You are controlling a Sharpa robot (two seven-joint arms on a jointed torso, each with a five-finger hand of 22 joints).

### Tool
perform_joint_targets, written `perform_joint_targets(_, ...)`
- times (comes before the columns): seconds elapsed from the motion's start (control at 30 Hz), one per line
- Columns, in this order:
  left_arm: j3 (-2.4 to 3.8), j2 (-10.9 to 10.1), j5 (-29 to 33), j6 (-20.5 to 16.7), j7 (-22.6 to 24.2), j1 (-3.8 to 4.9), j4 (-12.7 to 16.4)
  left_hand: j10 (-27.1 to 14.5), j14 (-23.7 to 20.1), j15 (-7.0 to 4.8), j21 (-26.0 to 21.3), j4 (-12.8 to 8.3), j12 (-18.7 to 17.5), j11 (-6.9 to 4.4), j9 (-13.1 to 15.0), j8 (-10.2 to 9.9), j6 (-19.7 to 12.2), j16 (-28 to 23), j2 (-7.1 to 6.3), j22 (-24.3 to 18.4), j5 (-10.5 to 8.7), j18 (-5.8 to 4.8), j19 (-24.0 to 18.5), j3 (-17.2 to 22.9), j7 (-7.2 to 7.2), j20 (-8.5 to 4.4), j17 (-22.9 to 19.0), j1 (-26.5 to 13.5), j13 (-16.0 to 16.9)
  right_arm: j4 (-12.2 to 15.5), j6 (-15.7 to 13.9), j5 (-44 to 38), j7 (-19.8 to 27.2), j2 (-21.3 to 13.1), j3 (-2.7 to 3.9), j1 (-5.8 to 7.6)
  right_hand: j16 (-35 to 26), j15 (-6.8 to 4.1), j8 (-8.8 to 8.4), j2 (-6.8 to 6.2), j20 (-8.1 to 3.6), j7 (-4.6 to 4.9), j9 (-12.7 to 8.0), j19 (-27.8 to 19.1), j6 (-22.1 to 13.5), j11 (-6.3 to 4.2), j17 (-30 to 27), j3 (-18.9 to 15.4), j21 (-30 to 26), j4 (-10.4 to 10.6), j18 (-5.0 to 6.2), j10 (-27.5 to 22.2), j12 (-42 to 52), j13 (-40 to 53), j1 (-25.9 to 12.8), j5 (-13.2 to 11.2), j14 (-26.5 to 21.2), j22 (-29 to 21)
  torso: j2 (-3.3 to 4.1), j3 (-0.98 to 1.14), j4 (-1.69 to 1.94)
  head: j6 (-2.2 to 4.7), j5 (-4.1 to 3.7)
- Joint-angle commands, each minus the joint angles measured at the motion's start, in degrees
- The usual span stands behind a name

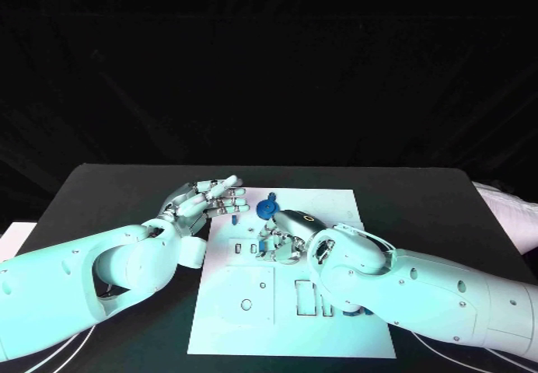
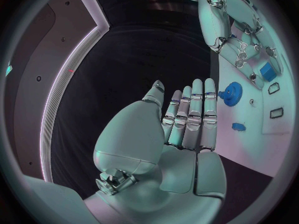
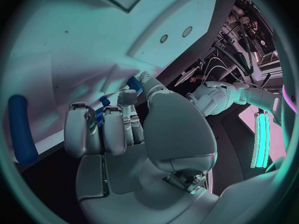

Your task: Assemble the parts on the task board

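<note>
The white task board (image 1: 241, 307) lies mid-table. My right hand (image 1: 289, 231) is bent down over the board's middle, and its fingertips (image 3: 127, 97) pinch a small blue block (image 2: 269, 70) above the plate. The block (image 3: 134, 82) shows between thumb and finger. My left hand (image 1: 208, 200) hovers at the board's far left edge, flat, fingers (image 2: 190, 114) straight and together, holding nothing. A blue gear (image 1: 267, 207) stands on the board between the two hands, and a tiny blue part (image 1: 233, 220) lies near the left hand.
A blue rod (image 3: 22, 134) lies on the board beside my right arm; a bit of blue (image 1: 354, 311) shows by my right forearm. Slots and holes (image 1: 304, 297) mark the board's near half. A white object (image 1: 510, 206) sits at the table's right edge.
</note>
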Motion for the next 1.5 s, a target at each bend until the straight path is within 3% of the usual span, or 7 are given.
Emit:
perform_joint_targets(0.03, 0.05, 0.1, -0.2, 1.2, 0.5, 0.04, 0.0, 0.5, 0.4, -0.02, -0.4, -0.4, -0.3, -0.03, 0.0, -0.2, 0.3, -0.3, -0.2, -0.1, 0.06, 0.19, 0.4, 0.1, -0.13, -0.02, 0.1, 0.6, -0.1, 1.0, -4.0, -0.1, 0.8, -0.5, -0.13, -0.51, -1.0, 0.51, -0.08, -1.03, 0.15, 0.26, -0.5, -1.0, -1.2, 0.14, -1.2, -1.4, -0.8, 0.5, 1.24, -1.5, -2.2, -2.0, 0.4, 0.1, 2.0, -1.4, 0.0, 0.01, 0.05, 0.04, -0.01)
perform_joint_targets(0.6, 0.04, -0.1, -12.8, 2.3, -12.8, 0.04, -1.9, 6.1, 11.0, -3.77, 5.2, -1.7, 0.2, -2.96, 0.2, 0.2, 3.6, 5.6, 0.27, 2.4, 0.4, 0.32, 7.8, 3.0, -2.77, -3.58, 5.7, 0.7, 0.0, 11.5, -15.4, 5.8, 16.8, -11.7, 3.95, -0.79, 0.0, 0.58, 1.39, -1.21, 0.31, 0.31, -0.9, 0.4, -1.9, 0.19, 0.9, -7.6, -0.5, 5.5, 0.91, 1.3, 4.6, 1.0, 5.4, 4.5, 2.8, 0.0, -0.65, 0.36, -0.15, 0.23, 0.62)
perform_joint_targets(0.7, 0.05, 0.0, -18.6, 2.8, -19.0, 0.05, -2.2, 10.6, 21.7, -6.54, 11.9, -1.4, 1.4, -5.13, 0.4, 0.5, 5.5, 16.5, -0.45, 5.8, 0.96, 0.28, 15.8, 4.6, -4.07, -6.46, 14.1, 0.2, 0.6, 12.6, -14.0, 10.4, 20.8, -14.6, 4.61, 0.48, -0.3, 0.45, 1.74, -0.47, 0.21, 0.14, -0.9, 0.2, -1.4, 0.01, 0.6, -7.2, -0.7, 5.3, 0.99, 1.2, 4.4, 0.7, 6.4, 5.2, 2.7, -0.3, -1.08, 0.45, -0.32, 0.07, 0.76)
perform_joint_targets(0.8, 0.07, 0.0, -24.6, 5.7, -25.8, 0.24, -2.5, 15.5, 24.1, -7.74, 18.1, -0.2, 4.0, -6.34, 0.5, 0.4, 6.5, 45.1, -2.47, 10.2, -0.09, -0.08, 18.4, 5.1, -5.02, -7.8, 41.3, -2.1, 2.5, 13.2, -12.8, 13.3, 22.2, -17.3, 4.93, 1.43, -1.4, 0.3, 1.77, 1.07, 0.08, 0.13, -0.9, -0.6, -1.5, -0.13, -0.9, -5.8, -1.4, 4.3, 1.26, 0.0, 2.4, -1.0, 8.8, 5.8, 2.3, -1.5, -1.51, 0.54, -0.53, -0.22, 1.21)
perform_joint_targets(1.0, 0.03, 1.5, -36.8, 13.8, -42.4, 3.76, -4.8, 18.0, 25.7, -8.61, 45.2, 5.9, 24.0, -8.51, 3.3, 4.1, 9.0, 76.9, -3.38, 42.7, -0.1, -3.99, 24.9, 1.2, -7.07, -9.78, 71.9, -10.1, 19.9, 11.9, -11.2, 17.9, 22.7, -20.6, 5.15, 2.74, -2.6, 0.29, 1.97, 1.82, 0.0, 0.17, -0.9, -1.3, -1.1, -0.13, -2.3, -5.0, -2.1, 3.9, 1.5, -0.1, 1.6, -1.7, 9.3, 5.8, 1.9, -2.7, -2.36, 0.91, -0.85, -0.77, 1.41)
perform_joint_targets(1.23, -0.23, 4.6, -50.9, 19.6, -55.1, 7.44, -7.2, 13.8, 26.5, -9.19, 57.7, 9.8, 54.9, -8.68, 8.2, 10.9, 7.0, 80.7, -3.44, 59.7, 0.27, -6.07, 27.9, -5.4, -7.5, -9.47, 75.9, -12.4, 50.3, 10.1, -11.2, 21.2, 22.9, -21.9, 5.2, 3.01, -2.7, 0.27, 2.01, 2.0, -0.01, 0.16, -0.9, -1.4, -1.0, -0.15, -2.4, -4.8, -2.1, 4.0, 1.52, 0.0, 1.6, -1.8, 9.3, 5.9, 1.9, -2.8, -3.01, 1.27, -1.02, -1.12, 2.04)
perform_joint_targets(1.5, -0.64, 9.3, -58.2, 22.4, -59.2, 9.51, -10.0, 15.5, 26.5, -10.35, 62.9, 9.9, 63.9, -9.88, 15.6, 19.3, 6.1, 80.7, -1.12, 68.1, 0.06, -7.4, 30.4, -9.0, -9.15, -10.25, 75.9, -12.0, 59.9, 7.9, -12.4, 24.1, 23.5, -22.0, 5.19, 3.06, -4.6, 0.24, 2.02, 2.06, -0.05, 0.14, -1.0, -2.9, -0.9, -0.17, -4.7, -4.6, -3.5, 4.2, 2.01, -1.5, -2.1, -5.1, 8.8, 6.0, 1.3, -5.1, -3.19, 1.39, -1.17, -1.54, 2.2)
